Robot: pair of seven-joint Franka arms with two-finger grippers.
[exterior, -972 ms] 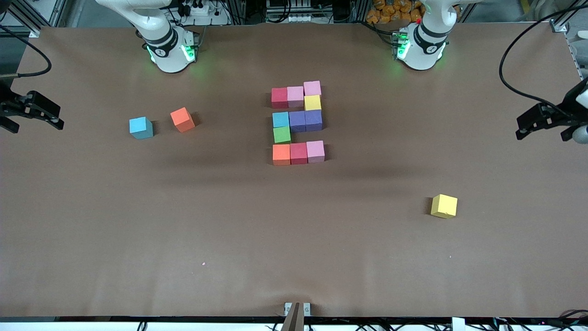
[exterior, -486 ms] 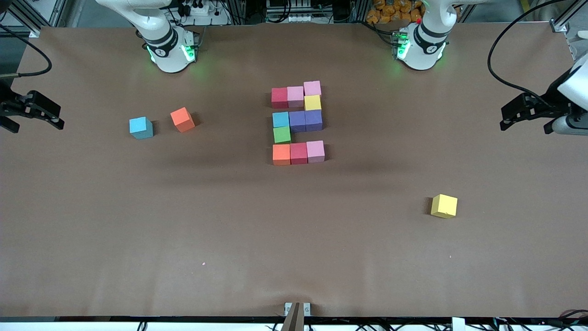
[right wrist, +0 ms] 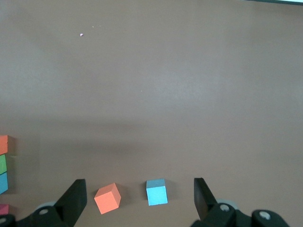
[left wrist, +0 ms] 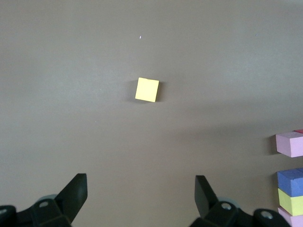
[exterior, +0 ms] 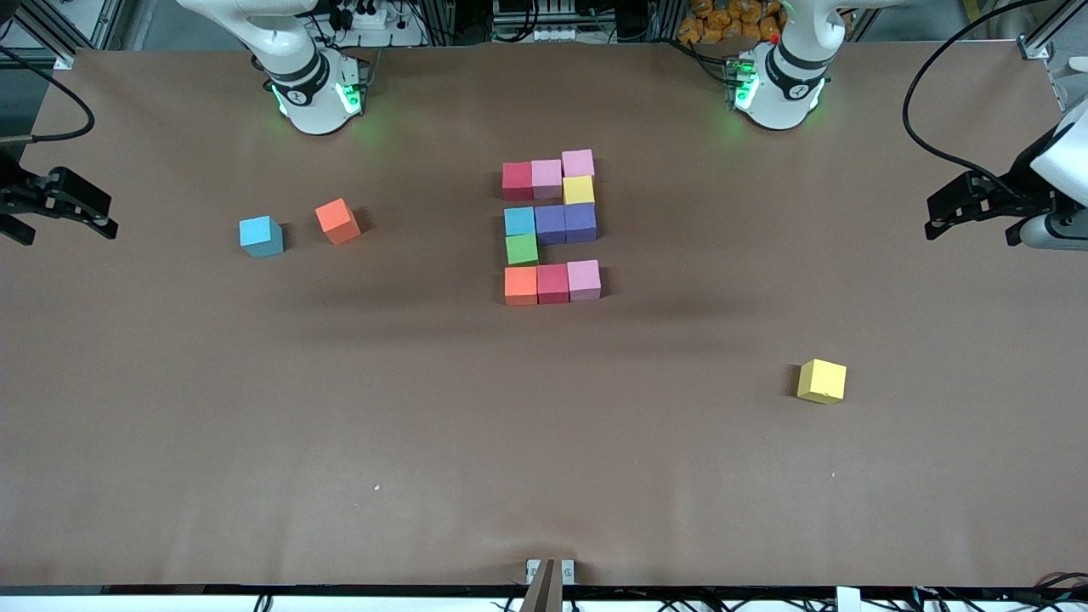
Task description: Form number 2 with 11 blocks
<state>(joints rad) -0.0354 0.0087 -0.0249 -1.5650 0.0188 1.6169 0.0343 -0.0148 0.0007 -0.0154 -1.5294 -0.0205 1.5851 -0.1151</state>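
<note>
L gripper (exterior: 969,208) has pulled in slightly over its tabletop (exterior: 544,442) end, jaws wide, empty; R gripper (exterior: 72,204) waits, jaws wide. Number 2 (exterior: 551,226) unmoved mid-tabletop, looks complete w/ 11 blocks.

The front camera looks down from high across the table (exterior: 544,442) toward both bases. Each wrist camera looks down from well above; the left shares the loose yellow block (exterior: 822,381) with it, the right the loose orange block (right wrist: 107,198).
</note>
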